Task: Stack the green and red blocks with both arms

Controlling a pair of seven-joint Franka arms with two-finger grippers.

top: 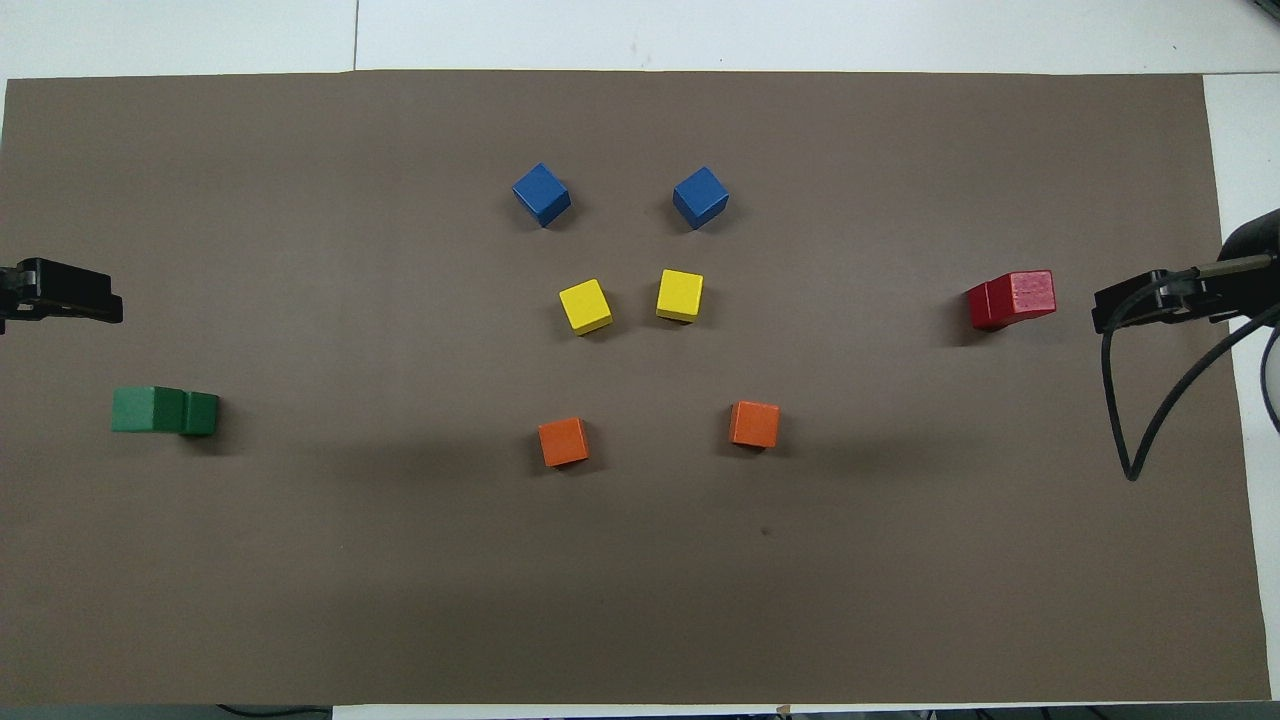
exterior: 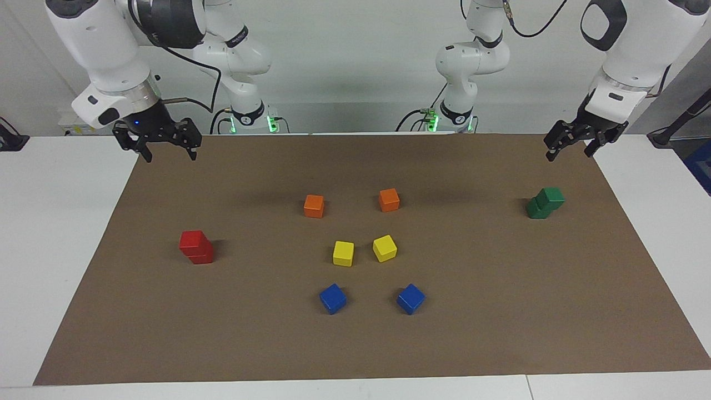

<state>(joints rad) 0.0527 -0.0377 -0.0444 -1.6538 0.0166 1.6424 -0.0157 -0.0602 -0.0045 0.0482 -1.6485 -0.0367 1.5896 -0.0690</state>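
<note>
Already, in the facing view, both pairs look stacked: the red blocks [exterior: 196,247] stand one on the other toward the right arm's end of the brown mat [exterior: 500,311], and the green blocks [exterior: 545,203] do likewise toward the left arm's end. The right gripper [exterior: 165,150] hangs in the air over the mat's corner at about eleven o'clock from the red stack, its fingers spread and holding nothing; the left gripper [exterior: 572,145] hangs over the mat's edge at about one o'clock from the green stack, fingers also parted and empty. Each stack's long axis is upright, though each upper cube sits shifted and a little turned on the lower one. Each arm is plainly the nearer one to its own colour, and well apart from it. In the overhead view, the red blocks [top: 1011,298] lie at nine o'clock from the right gripper [top: 1150,303], with a gap of mat between them, while the green blocks [top: 164,410] lie at about five o'clock from the left gripper [top: 65,297]. The orange cubes [top: 563,441], yellow cubes [top: 584,305] and blue cubes [top: 541,193] sit in pairs mid-mat, untouched. My judgement is that the stacking is finished, so any coming move should carry each gripper clear of its stack, since a sideways brush could topple an offset upper cube.
</note>
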